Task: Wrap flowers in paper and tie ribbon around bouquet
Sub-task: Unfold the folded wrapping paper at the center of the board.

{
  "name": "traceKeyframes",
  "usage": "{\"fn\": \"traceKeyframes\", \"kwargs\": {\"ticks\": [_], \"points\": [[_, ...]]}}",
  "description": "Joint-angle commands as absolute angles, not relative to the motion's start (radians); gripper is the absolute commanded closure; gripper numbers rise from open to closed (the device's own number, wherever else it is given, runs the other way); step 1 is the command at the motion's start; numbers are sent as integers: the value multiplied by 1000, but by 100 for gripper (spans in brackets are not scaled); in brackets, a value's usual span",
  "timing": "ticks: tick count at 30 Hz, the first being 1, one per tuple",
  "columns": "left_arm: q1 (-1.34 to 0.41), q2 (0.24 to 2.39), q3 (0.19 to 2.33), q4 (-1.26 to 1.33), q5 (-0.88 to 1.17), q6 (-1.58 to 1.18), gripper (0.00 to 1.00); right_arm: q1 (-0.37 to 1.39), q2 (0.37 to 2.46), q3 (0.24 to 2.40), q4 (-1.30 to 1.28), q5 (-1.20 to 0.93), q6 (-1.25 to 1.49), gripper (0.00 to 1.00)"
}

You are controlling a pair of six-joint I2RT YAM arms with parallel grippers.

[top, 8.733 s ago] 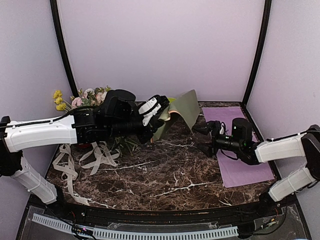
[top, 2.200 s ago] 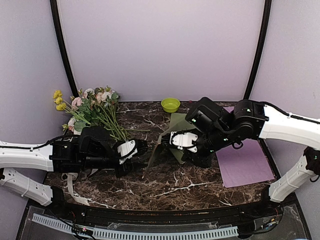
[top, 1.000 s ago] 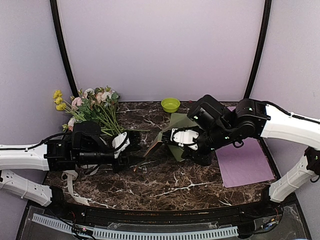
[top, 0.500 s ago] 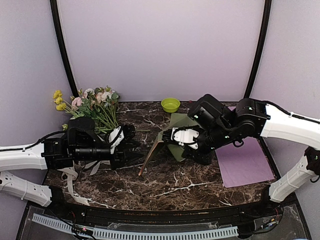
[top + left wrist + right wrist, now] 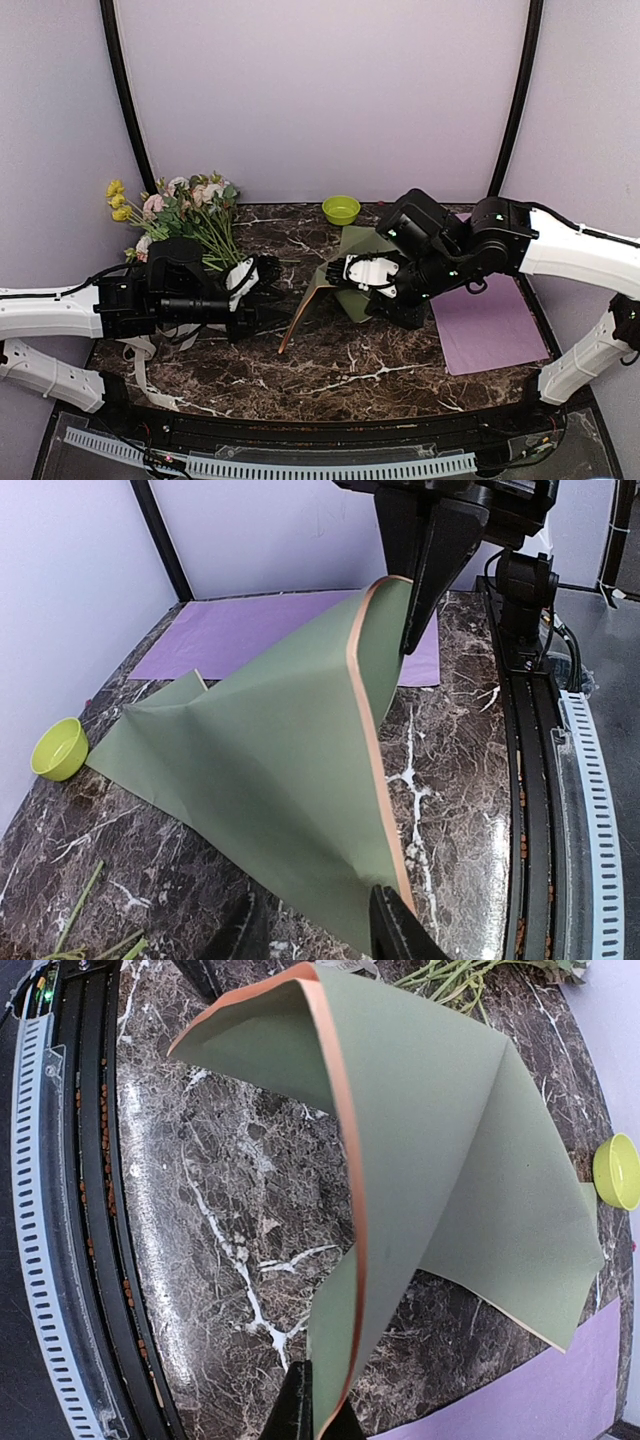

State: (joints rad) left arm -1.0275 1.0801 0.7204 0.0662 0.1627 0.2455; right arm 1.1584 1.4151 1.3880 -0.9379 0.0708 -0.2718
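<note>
The paper [image 5: 345, 262], a sage-green sheet backed by a peach-tan one, hangs folded over the table. My right gripper [image 5: 340, 282] is shut on its raised edge, and in the right wrist view its fingers [image 5: 320, 1412] pinch both layers of the paper [image 5: 450, 1150]. My left gripper [image 5: 272, 300] is open at the paper's low left corner. In the left wrist view that corner of the paper [image 5: 290, 770] dips between the gripper's [image 5: 315, 935] spread fingers. The flowers [image 5: 190, 212] lie unwrapped at the back left. The ribbon [image 5: 143, 378] trails under the left arm.
A lime-green bowl [image 5: 341, 209] stands at the back centre. A flat purple sheet [image 5: 490, 325] lies on the right of the marble table [image 5: 350, 385]. Black frame posts rise at both back corners.
The paper's lower corner now hangs above the table. My left gripper has moved left and nearer, up to that corner. The right gripper has moved left and up and shut on the paper.
</note>
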Motion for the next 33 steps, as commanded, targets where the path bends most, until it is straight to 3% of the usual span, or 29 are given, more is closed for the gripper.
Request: {"fn": "traceKeyframes", "kwargs": {"ticks": [1,6,10,17,21,33], "points": [[-1023,1085,714,98,161,231,64,1150,1398,1381,-910,63,-275,100],[-1023,1092,722,109,204,221,52,1147,1397,1379,-908,63,-275,100],[-1023,1096,730,114,237,218,50,1146,1397,1379,-908,62,-275,100],[-1023,1111,744,104,246,221,53,1146,1394,1379,-912,63,-273,100],[-1023,1116,747,95,206,236,64,1146,1390,1379,-910,62,-273,100],[-1023,1154,770,57,108,260,69,1145,1388,1379,-917,60,-270,100]]}}
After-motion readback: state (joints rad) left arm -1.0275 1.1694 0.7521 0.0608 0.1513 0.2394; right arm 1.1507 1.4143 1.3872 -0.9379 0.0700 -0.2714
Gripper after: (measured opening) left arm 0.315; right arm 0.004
